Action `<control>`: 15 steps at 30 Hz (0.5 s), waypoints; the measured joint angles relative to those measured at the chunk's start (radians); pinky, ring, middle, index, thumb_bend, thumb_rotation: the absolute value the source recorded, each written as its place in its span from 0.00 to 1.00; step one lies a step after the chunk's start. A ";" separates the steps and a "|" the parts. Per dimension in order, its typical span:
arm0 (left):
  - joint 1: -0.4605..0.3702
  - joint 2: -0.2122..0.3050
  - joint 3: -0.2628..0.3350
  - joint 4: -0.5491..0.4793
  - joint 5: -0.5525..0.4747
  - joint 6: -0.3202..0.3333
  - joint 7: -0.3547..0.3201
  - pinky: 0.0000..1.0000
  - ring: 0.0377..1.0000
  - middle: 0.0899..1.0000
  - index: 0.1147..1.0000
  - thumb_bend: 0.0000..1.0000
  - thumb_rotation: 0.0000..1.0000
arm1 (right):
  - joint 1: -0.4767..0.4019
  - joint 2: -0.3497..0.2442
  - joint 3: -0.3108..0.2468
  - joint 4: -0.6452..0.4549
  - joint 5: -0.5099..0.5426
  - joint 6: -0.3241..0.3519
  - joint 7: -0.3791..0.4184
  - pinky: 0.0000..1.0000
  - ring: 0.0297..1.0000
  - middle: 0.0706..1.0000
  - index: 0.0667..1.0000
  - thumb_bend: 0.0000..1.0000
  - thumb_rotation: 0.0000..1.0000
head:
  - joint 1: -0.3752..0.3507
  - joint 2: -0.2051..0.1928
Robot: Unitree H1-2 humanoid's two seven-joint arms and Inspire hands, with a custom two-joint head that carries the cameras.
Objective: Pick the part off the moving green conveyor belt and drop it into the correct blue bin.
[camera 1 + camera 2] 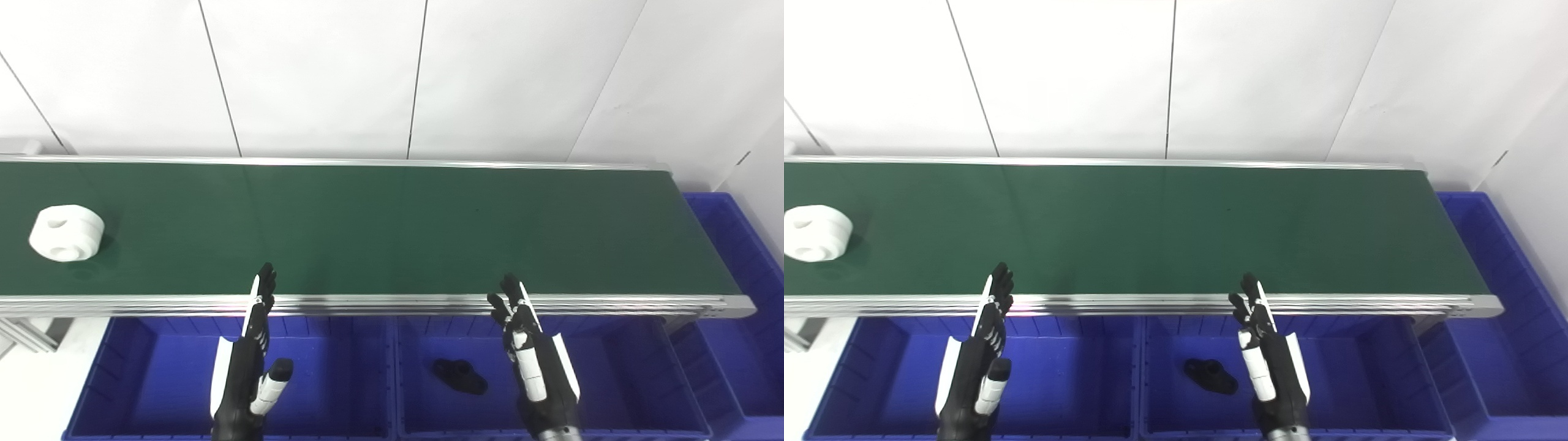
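A white round part (pixel 66 233) with holes lies on the green conveyor belt (pixel 392 226) at its far left. My left hand (pixel 251 361) is open and empty, held above the left blue bin (pixel 141 380), its fingertips at the belt's near rail. My right hand (pixel 531 361) is open and empty above the middle blue bin (pixel 618 380), fingertips also at the near rail. Both hands are well to the right of the white part.
A small black part (pixel 459 375) lies in the middle bin, left of my right hand. A third blue bin (pixel 744 275) stands at the belt's right end. White wall panels rise behind the belt.
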 measured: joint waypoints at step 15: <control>0.011 -0.016 -0.014 0.071 -0.100 0.005 0.005 1.00 1.00 1.00 1.00 0.81 0.94 | 0.005 0.018 -0.011 0.025 0.013 0.027 -0.008 0.98 0.98 1.00 1.00 0.77 0.96 | 0.005 -0.006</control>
